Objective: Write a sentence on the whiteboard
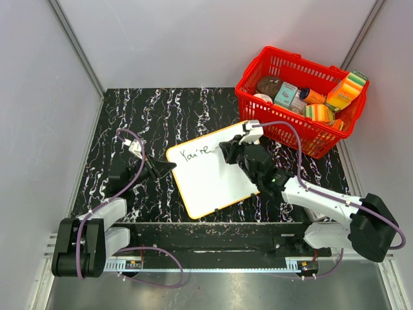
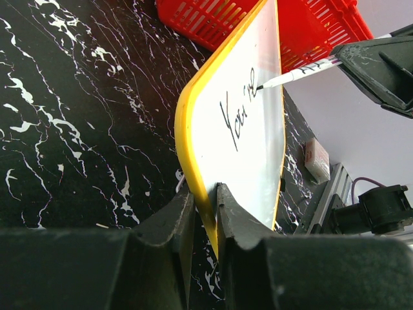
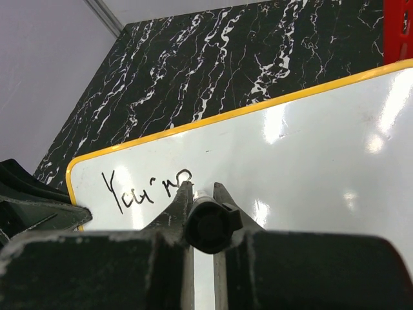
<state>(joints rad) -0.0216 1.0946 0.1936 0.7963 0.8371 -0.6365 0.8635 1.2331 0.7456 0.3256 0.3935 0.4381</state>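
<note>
Whiteboard point(image 1: 213, 177): centre of table point(image 1: 161, 116), "You're" in its 11 o'clock corner. Left gripper point(image 1: 169, 166): clamped on the 9 o'clock rim, likely so the strokes cannot slide it. Right gripper point(image 1: 227, 152): closed round marker point(image 2: 293, 75), tip on the surface beside the last letter, sentence unfinished. Basket point(image 1: 300, 132): 1 o'clock

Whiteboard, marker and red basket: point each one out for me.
whiteboard point(image 1: 213, 184), top external view, bare white face below the writing.
marker point(image 2: 293, 75), left wrist view, white barrel near the tip.
red basket point(image 1: 316, 139), top external view, near mesh wall.
</note>
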